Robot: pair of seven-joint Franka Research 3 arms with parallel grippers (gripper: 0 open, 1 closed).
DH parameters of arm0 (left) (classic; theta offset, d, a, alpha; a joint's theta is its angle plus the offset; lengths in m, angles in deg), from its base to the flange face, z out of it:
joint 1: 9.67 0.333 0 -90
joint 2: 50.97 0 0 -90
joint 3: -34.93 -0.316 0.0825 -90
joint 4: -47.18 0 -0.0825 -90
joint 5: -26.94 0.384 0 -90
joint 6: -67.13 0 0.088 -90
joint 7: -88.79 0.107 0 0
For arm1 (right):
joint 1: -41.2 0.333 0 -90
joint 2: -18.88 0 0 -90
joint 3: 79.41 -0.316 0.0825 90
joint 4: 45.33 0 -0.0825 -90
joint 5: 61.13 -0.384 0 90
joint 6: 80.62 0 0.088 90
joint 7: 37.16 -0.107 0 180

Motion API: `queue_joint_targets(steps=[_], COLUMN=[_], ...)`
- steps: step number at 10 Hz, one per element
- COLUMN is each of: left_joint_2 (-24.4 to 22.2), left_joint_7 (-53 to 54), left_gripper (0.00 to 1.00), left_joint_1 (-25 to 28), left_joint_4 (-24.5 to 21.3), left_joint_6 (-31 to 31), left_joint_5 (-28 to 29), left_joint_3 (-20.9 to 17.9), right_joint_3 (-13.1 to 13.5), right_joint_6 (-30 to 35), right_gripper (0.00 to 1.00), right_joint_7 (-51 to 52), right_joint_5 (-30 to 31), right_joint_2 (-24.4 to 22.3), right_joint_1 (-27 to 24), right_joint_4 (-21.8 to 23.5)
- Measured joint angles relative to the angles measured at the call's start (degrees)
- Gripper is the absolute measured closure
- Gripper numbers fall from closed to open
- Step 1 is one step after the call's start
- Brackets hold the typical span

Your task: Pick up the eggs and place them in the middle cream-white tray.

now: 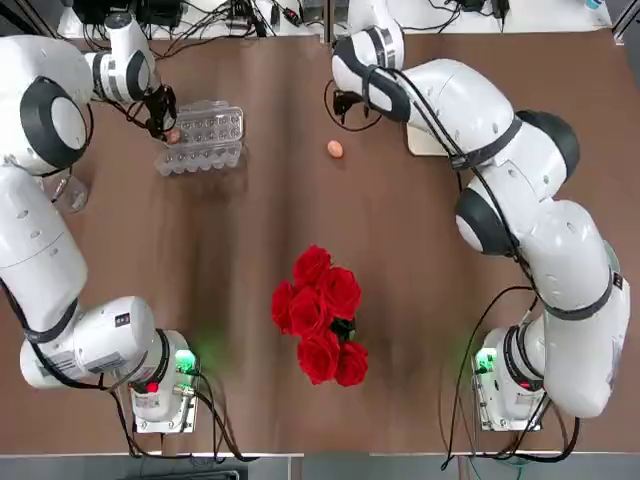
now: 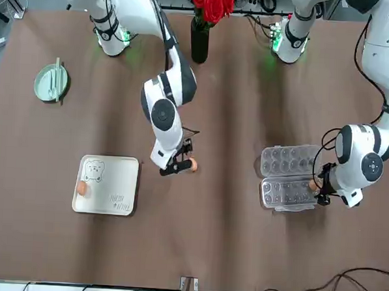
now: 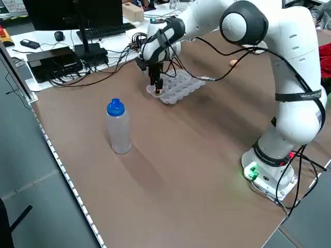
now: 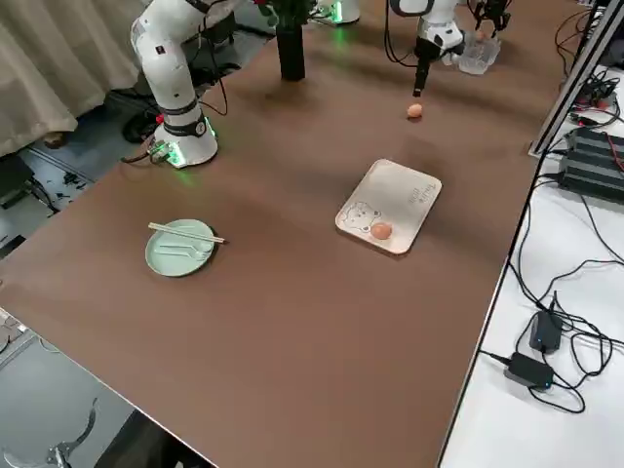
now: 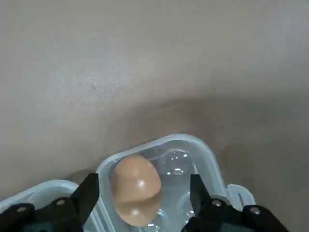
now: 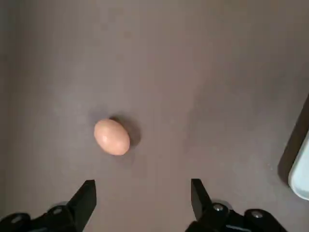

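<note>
The left tool, parted, hovers over an oval egg, smooth and glossy, in the dimpled clear plastic carton. The right tool, also parted, hangs near a second egg on the brown table. Beside that tool lies the flat, round-cornered tray, a third egg on it. Red roses stand between the arms.
</note>
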Motion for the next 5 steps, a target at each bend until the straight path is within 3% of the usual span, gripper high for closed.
queue_joint_targets(steps=[1,2,3,4,5], left_joint_2=[0.0,0.0,0.2,0.3,0.4], left_joint_7=[0.0,0.0,0.0,0.0,0.0], left_gripper=[0.17,0.2,0.22,0.33,0.51], left_joint_1=[0.0,0.0,0.0,0.0,0.0], left_joint_4=[-0.2,-0.3,-0.7,-1.1,-1.3], left_joint_6=[-0.6,-0.8,-1.3,-2.0,-2.2], left_joint_5=[0.0,0.0,0.0,0.5,1.1], left_joint_3=[0.0,0.0,0.0,0.0,0.0], right_joint_3=[-0.5,-0.9,-1.2,-2.0,-2.4], right_joint_6=[-0.7,-3.7,-7.4,-10.8,-13.1], right_gripper=[0.1,0.0,0.0,0.0,0.0], right_joint_7=[0.0,0.8,5.9,12.8,17.7], right_joint_5=[0.0,0.0,0.1,0.1,0.2], right_joint_2=[0.5,1.4,2.6,3.8,5.1], right_joint_1=[0.3,0.4,0.5,0.8,1.4], right_joint_4=[0.1,0.2,0.3,0.3,0.3])
